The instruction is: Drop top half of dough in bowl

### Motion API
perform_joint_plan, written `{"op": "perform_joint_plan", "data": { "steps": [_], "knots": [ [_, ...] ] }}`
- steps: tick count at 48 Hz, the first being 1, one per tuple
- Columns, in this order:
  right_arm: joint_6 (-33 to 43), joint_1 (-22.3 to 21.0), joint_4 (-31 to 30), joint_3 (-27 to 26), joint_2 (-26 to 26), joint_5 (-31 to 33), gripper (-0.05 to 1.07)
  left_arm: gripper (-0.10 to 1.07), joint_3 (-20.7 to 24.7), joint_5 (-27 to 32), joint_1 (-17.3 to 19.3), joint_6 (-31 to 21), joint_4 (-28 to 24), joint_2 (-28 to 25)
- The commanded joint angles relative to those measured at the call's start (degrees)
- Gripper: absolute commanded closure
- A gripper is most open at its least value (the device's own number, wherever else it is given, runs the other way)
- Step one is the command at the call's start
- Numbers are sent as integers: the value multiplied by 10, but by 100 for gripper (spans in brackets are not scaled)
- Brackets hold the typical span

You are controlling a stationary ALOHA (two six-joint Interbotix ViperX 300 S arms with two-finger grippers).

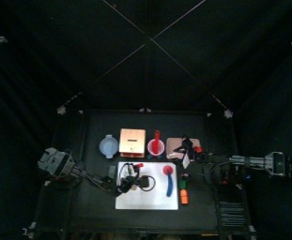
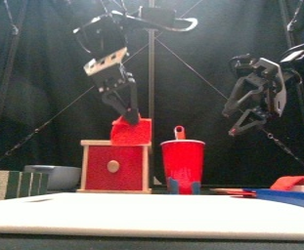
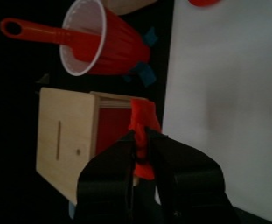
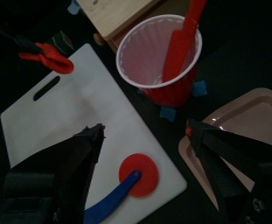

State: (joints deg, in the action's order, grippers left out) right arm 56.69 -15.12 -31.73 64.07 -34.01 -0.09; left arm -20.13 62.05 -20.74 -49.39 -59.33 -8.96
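Red dough (image 3: 142,131) is pinched between the jaws of the left claw (image 3: 141,166), which stands partly closed on the piece and carries it clear of the worktop (image 1: 98,131); in the front view the same lump (image 2: 131,129) hangs under that claw just above the wooden box (image 2: 115,166). So the pick-up looks done, and what remains, as I judge it, is the carry and the drop. The bowl (image 1: 108,144) sits near the worktop's left edge, just beyond the far left corner of the white board (image 1: 148,199), and nothing red shows inside it from above. The claw is nearer the board than the bowl. A toy cutter lies on the board, its red disc being the wheel fixed to its blue handle. The right claw (image 4: 144,153) hangs with its jaws wide apart and nothing between them, beyond the board's far right corner, next to a red cup (image 4: 162,54) that holds a red utensil (image 4: 183,37). A tan tray (image 4: 246,122) lies by the worktop's right edge. The left arm must travel toward the left edge until the dough is over the bowl, then spread its jaws; soft dough may cling to a jaw rather than fall cleanly.
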Motion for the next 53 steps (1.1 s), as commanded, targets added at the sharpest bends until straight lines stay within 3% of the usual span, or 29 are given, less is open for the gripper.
{"op": "perform_joint_plan", "data": {
  "steps": [1,14,32,43,53],
  "knots": [
    [1,3,1,-14,-2,-3,-1,42,-3,7,0,-10,-2,41],
    [1,3,1,-13,-2,-3,-1,42,-91,12,4,-82,-11,137],
    [1,-1,1,-11,0,-3,-1,42,-233,7,28,-191,-40,311],
    [1,-1,1,-11,1,-3,-1,42,-330,-76,94,-259,-58,407],
    [1,-1,1,-12,1,-3,-1,42,-385,-183,194,-278,-69,419]
  ]
}}
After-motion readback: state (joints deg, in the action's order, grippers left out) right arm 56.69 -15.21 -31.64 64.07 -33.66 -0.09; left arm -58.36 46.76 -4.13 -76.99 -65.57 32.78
